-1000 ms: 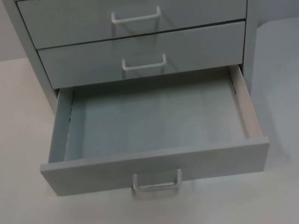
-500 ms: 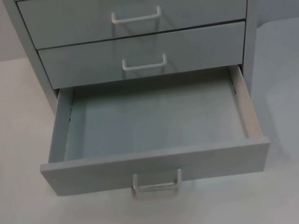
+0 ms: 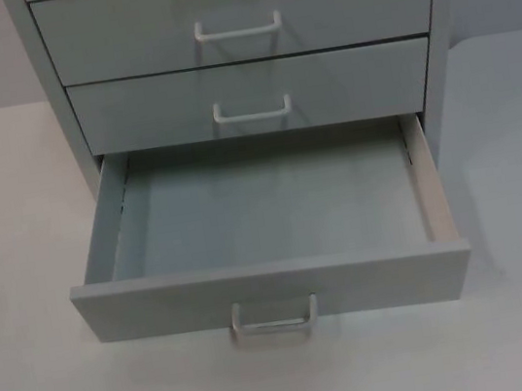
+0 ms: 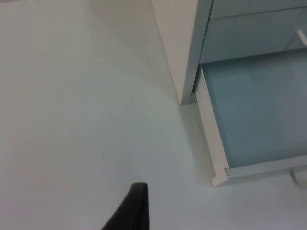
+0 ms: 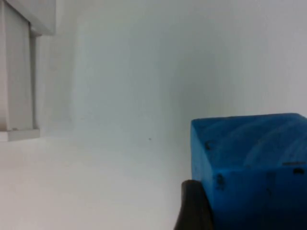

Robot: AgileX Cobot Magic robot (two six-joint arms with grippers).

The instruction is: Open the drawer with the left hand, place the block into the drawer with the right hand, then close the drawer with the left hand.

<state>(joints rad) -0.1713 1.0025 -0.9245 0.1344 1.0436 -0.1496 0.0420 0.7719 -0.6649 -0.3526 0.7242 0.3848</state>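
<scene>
The left gripper [image 4: 136, 211] is hovering over bare table [image 4: 72, 120] beside the open drawer [image 3: 273, 290], grip unreadable, while the right gripper [image 5: 194, 208] is pinching the blue block [image 5: 249, 163] right of the cabinet [image 3: 246, 60].

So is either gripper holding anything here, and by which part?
The right gripper has the blue block against its fingertip, low on one side; a closed grip cannot be confirmed. The left gripper hangs over bare table beside the open drawer, holding nothing visible.

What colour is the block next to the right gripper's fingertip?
Blue, the block shows best in the right wrist view, close against the right gripper's fingertip.
</scene>
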